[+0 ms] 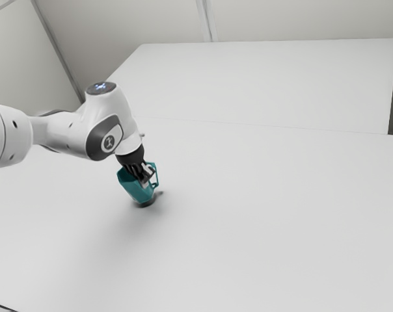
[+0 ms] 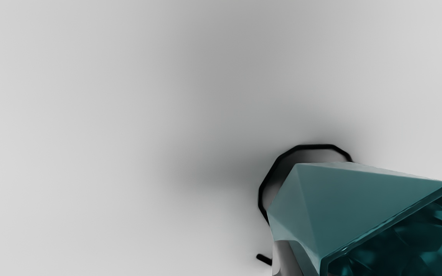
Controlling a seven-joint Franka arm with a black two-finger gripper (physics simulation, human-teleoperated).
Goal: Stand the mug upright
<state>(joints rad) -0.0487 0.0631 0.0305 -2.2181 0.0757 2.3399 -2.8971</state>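
The jaws grip the mug [image 1: 135, 188], holding it tilted low at the desk [image 1: 261, 214], toward the exterior view's left; whether it touches is unclear. Held this low, it likely needs just 1 levelling turn before release.

A teal, faceted mug [image 2: 340, 207] shows one broad side wall and, through its open mouth, a dark, glossy inside. Beyond the end away from the mouth, an angular black outline [image 2: 315, 147] curves over the pale grey, softly shadowed counter [image 2: 90, 96]. A short black bar [image 2: 264, 259] shows just beside a grey part of the hand [image 1: 143, 172], by the mug's wall
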